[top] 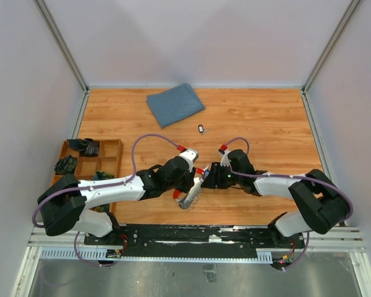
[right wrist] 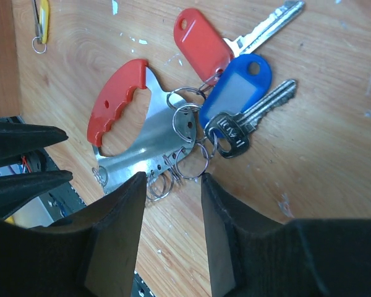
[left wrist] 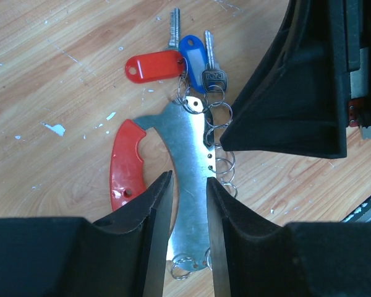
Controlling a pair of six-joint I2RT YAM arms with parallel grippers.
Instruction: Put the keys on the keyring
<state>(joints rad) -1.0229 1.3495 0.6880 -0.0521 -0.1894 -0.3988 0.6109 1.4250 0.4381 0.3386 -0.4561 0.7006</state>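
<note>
The keyring [left wrist: 188, 145] is a silver metal plate with a red curved grip [left wrist: 125, 164] and several split rings along one edge. It lies between the two arms [top: 190, 195]. My left gripper [left wrist: 189, 178] is closing across the plate's width. Two keys, a red tag and a blue tag hang from rings at the plate's far end and rest on the wood. My right gripper [right wrist: 172, 176] stands open over the split rings [right wrist: 191, 162], its tips level with them. A yellow tag [right wrist: 43, 15] lies apart on the table.
A folded blue cloth [top: 175, 104] lies at the back. A small loose key-like item [top: 200, 129] sits in front of it. A wooden compartment tray [top: 111, 143] holding dark objects stands at the left edge. The two grippers [top: 203, 177] nearly meet.
</note>
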